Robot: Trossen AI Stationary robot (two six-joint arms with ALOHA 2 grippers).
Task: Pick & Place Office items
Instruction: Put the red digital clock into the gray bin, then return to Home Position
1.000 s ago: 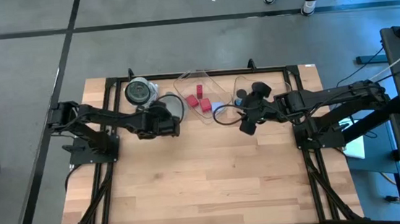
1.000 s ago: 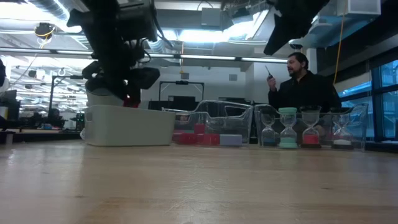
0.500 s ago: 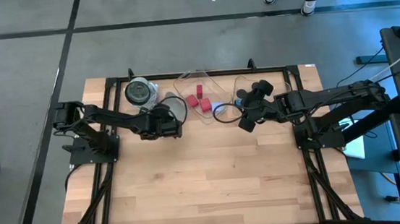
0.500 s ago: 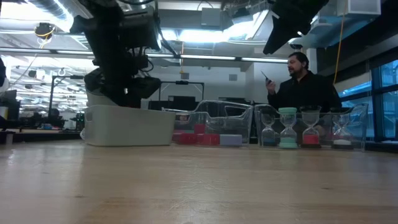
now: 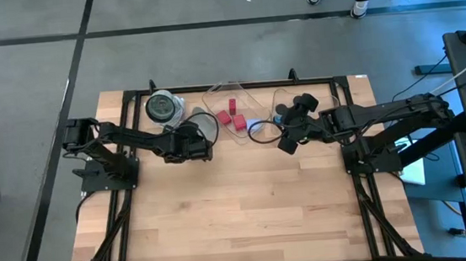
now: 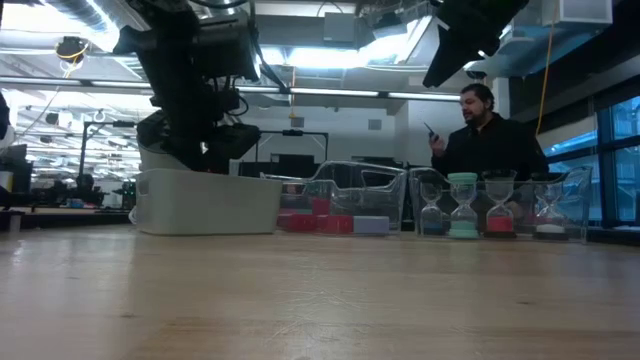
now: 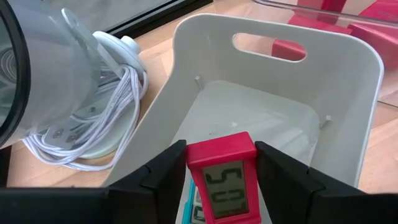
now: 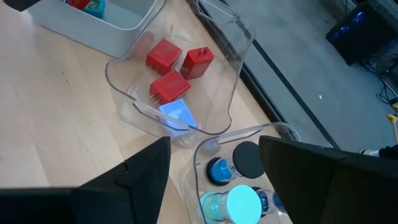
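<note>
Even overhead light fell on the table (image 5: pixel 240 206), which read bright with only soft, short shadows beneath the arms. In the low view, ceiling strip lights (image 6: pixel 330 55) glared white behind the arms, turning them to dark silhouettes, and the near wood was blurred. The clear tray (image 8: pixel 186 93) caught pale highlights along its rim. The white bin (image 7: pixel 348 93) looked evenly lit and sharp.

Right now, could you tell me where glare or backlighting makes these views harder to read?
Low view: bright ceiling lights behind leave both arms as dark silhouettes. Right wrist view: reflections streak the clear tray holding red blocks. Left wrist view: evenly lit, the red timer reads clearly.
</note>
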